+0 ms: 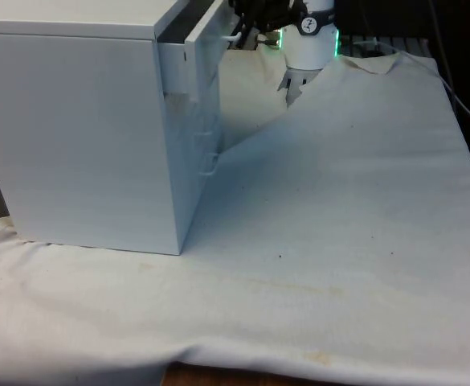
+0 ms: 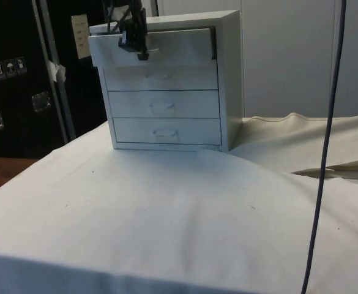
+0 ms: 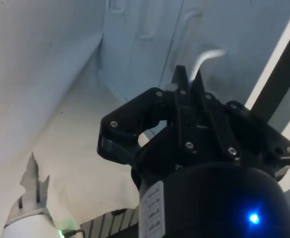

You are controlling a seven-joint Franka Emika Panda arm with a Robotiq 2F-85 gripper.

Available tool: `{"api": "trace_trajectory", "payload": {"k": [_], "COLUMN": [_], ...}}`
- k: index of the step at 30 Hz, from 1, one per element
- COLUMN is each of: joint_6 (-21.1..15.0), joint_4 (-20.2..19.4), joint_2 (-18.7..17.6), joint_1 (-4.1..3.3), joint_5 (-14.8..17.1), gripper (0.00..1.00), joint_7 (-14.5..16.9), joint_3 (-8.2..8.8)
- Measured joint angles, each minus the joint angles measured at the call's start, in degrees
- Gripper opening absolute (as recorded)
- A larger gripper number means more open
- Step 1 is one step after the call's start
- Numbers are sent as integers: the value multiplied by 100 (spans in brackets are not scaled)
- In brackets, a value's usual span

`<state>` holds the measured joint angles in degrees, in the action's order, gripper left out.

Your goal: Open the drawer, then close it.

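The top drawer (image 2: 157,46) of the white chest (image 2: 166,86) on the desk (image 2: 166,214) stands partly pulled out. Its handle (image 3: 206,57) is grasped by the clenched end effector (image 3: 188,79). Judged mid-task; next, a straight push or pull is needed.

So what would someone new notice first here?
A white chest of drawers stands on the table's white cloth, with its top drawer pulled partly out. The black gripper is at that drawer's handle, fingers closed around it.
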<state>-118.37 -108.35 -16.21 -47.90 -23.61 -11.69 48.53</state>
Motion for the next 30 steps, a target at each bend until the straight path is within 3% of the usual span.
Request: {"api": "trace_trajectory", "payload": {"k": [30], "joint_6": [613], "joint_4": [269], "joint_2": [-155], "joint_1": [-97], "joint_5": [-584], "gripper": [0], "joint_7": [-905], "joint_3": [-688]}}
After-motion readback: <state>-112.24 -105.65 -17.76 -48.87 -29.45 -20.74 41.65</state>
